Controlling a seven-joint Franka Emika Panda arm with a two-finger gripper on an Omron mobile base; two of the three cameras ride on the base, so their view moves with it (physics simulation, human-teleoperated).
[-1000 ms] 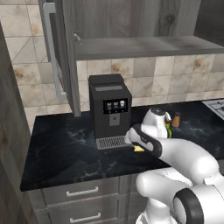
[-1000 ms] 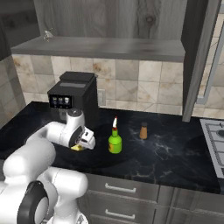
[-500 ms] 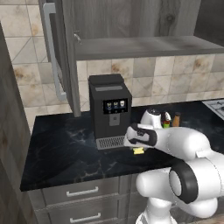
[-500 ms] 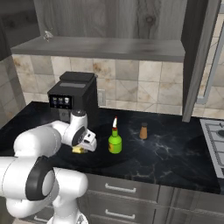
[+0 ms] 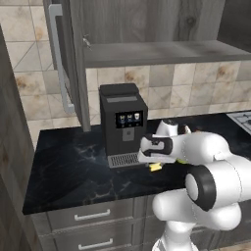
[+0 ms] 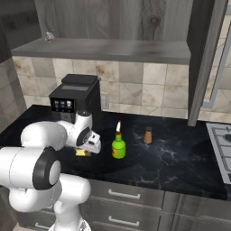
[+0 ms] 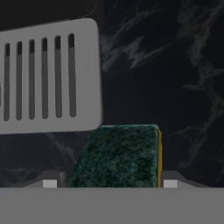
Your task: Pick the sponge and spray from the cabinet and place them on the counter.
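Drawn back slightly toward the base over the last second, with the forearm swung higher across the left base view. Gripper [image 7: 107, 183] down at the counter [image 5: 68, 171], finger tips astride the sponge [image 7: 117, 154]; whether clamped or merely bracketing cannot be told. Sponge green face up, yellow edge at one side, lying on the counter just beside the grey slotted drip tray [image 7: 48, 76] of the coffee machine [image 6: 74, 101]. Spray [image 6: 118, 146] upright on the counter, near the hand. Orange-brown shaker [image 6: 148, 135] further along. Cabinet [image 6: 113, 27] open above.
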